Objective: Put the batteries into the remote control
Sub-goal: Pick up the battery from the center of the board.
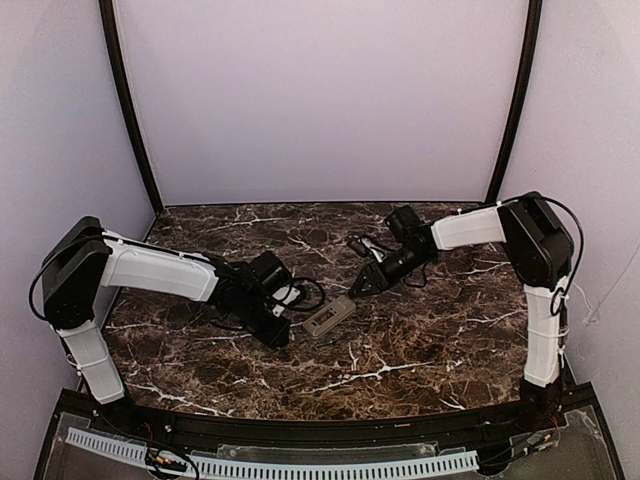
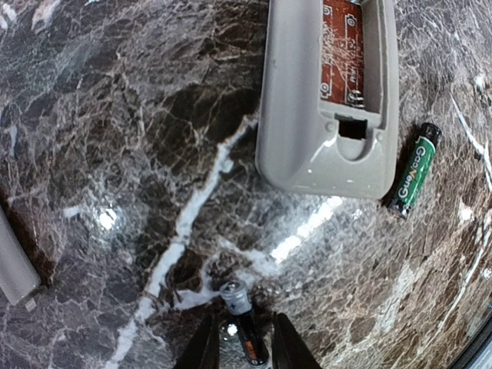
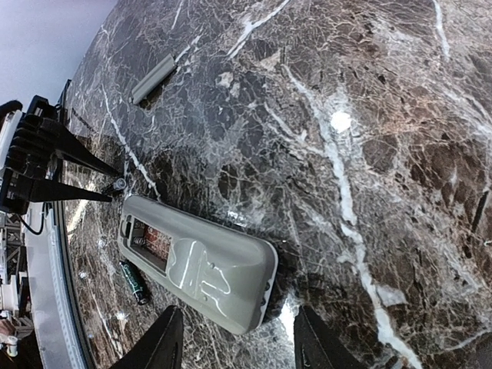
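Dark brown marble veined with white makes up the tabletop (image 2: 115, 154). On it, in the upper centre of the left wrist frame, we see the remote control (image 2: 307, 146) lying face down, grey back up, with its battery bay uncovered and a reddish circuit board (image 2: 342, 54) showing inside. Just beside its right edge lies a green-labelled battery (image 2: 413, 171). At the bottom centre the left gripper (image 2: 243, 347) has its jaws partly open around a second battery (image 2: 243, 323), whose metal end points toward the remote. A grey cover piece (image 2: 15, 265) sits at the left edge. In the right wrist frame the right gripper (image 3: 240, 338) hangs at the bottom, jaws released and spread wide, near the remote's closed end.
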Robot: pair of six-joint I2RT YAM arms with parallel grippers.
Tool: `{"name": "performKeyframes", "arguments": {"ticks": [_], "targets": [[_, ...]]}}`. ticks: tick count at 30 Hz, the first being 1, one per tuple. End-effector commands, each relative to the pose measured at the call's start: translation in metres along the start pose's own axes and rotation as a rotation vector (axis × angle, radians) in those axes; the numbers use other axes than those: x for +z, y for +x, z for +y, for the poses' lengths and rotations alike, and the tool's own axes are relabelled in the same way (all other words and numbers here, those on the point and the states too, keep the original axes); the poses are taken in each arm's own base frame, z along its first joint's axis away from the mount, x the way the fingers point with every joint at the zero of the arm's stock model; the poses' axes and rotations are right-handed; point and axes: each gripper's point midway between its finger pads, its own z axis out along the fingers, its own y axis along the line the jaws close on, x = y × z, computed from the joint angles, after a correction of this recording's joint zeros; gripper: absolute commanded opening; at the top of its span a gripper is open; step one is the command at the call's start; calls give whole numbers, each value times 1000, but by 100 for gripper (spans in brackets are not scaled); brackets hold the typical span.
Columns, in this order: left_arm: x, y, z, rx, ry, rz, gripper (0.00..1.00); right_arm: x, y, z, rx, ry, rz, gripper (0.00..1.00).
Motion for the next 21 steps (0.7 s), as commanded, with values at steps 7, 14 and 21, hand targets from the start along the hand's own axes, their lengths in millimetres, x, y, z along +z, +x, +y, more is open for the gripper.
{"name": "performKeyframes", "arguments": {"ticks": [7,14,21], "targets": [[-1,0,6,26,-46,21,12,16,1,8,-17,-40,22,44],[-24,-20,1,53,-40,-66,1,20,7,17,-21,-75,29,42],[-60,-69,-26,107,76,-295,0,22,11,20,-19,-84,36,41]]}}
